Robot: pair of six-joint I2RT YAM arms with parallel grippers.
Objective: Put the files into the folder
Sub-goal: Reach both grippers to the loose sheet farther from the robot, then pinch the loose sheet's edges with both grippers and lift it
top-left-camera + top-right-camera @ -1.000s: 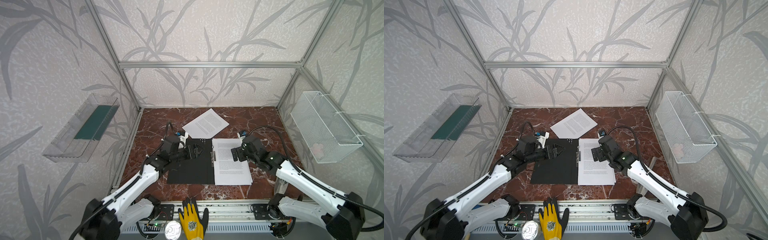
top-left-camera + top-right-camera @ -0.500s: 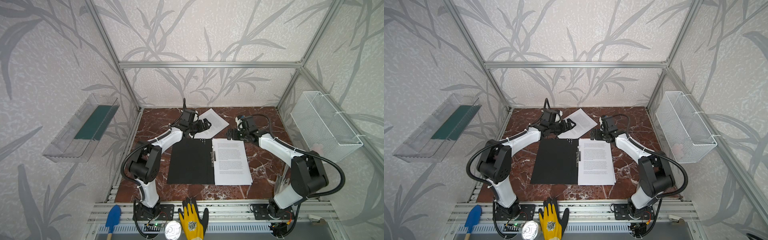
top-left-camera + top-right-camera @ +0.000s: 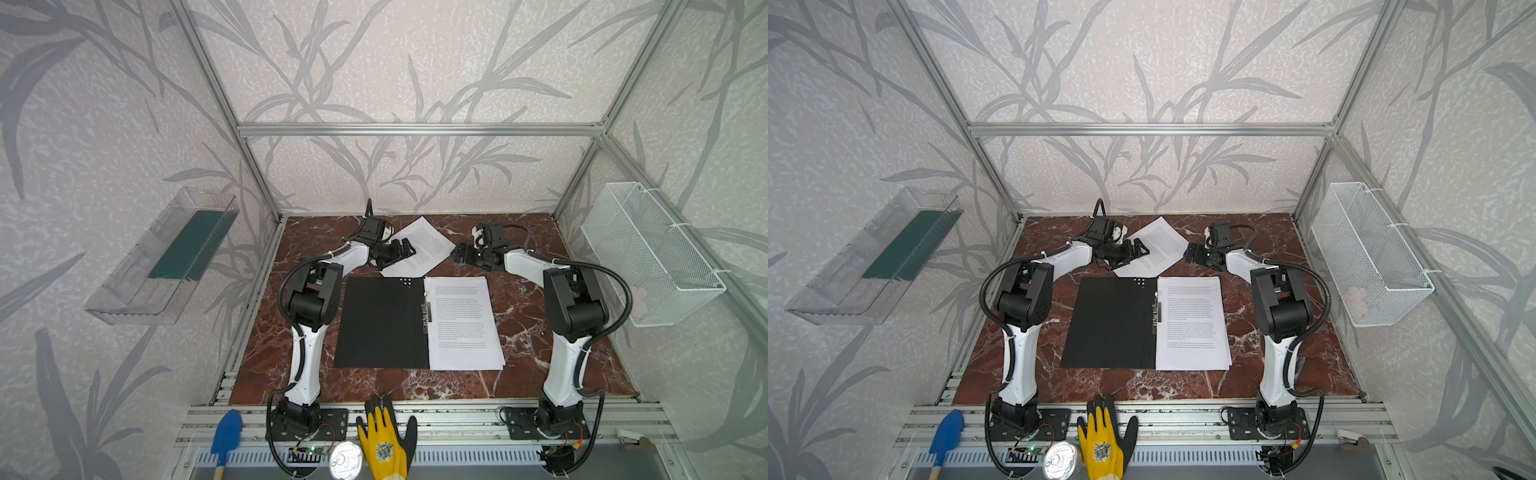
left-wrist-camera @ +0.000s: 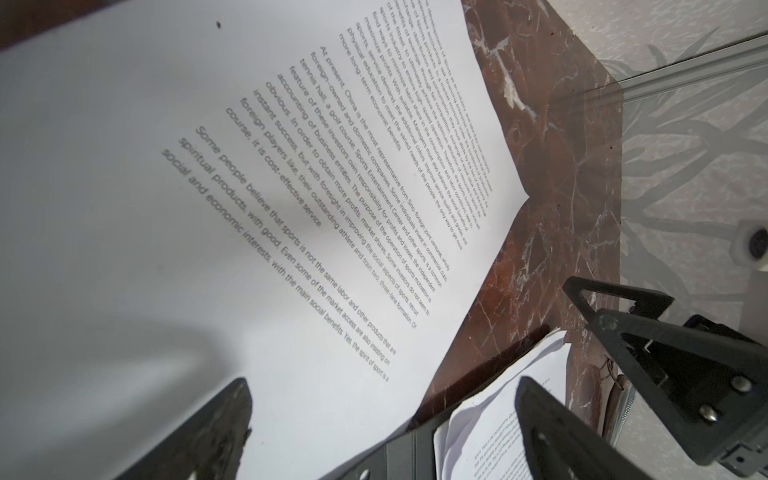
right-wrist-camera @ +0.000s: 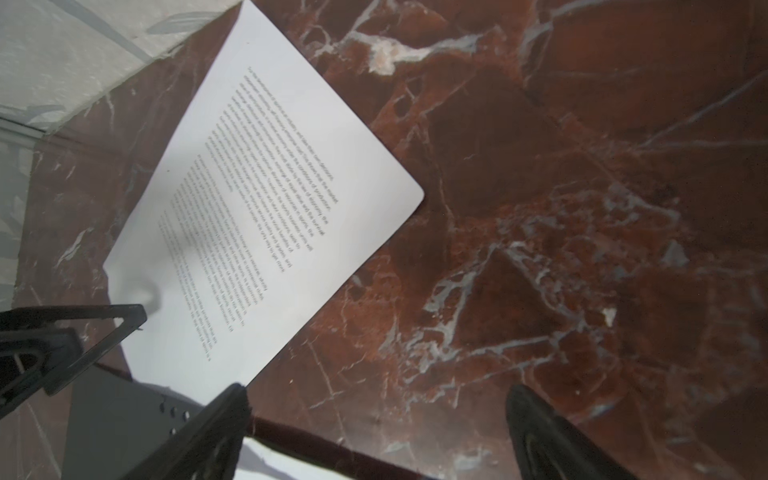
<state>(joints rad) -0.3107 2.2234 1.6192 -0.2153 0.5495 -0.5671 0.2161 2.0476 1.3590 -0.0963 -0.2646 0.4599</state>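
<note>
The black folder point(image 3: 382, 324) point(image 3: 1108, 324) lies open mid-table, with a stack of printed files point(image 3: 463, 324) point(image 3: 1192, 324) on its right half. One loose sheet point(image 3: 428, 245) point(image 3: 1160, 243) lies askew behind it. My left gripper point(image 3: 405, 251) point(image 3: 1140, 251) hovers open over that sheet's left part; in the left wrist view the sheet point(image 4: 208, 208) fills the space ahead of the gripper point(image 4: 382, 415). My right gripper point(image 3: 457, 252) point(image 3: 1190, 253) stands open over bare marble beside the sheet's right corner; the right wrist view shows the sheet point(image 5: 266, 187) ahead of the empty gripper point(image 5: 374, 415).
A clear wall tray holding a dark green panel point(image 3: 187, 245) hangs at left, a white wire basket point(image 3: 648, 253) at right. On the front rail lie a yellow glove point(image 3: 386, 440), a blue trowel point(image 3: 226, 432) and a tin can point(image 3: 345, 459).
Both arms have swung from over the folder to the back of the table, ending on either side of the loose sheet. Both grippers stay open; the papers have not moved.
</note>
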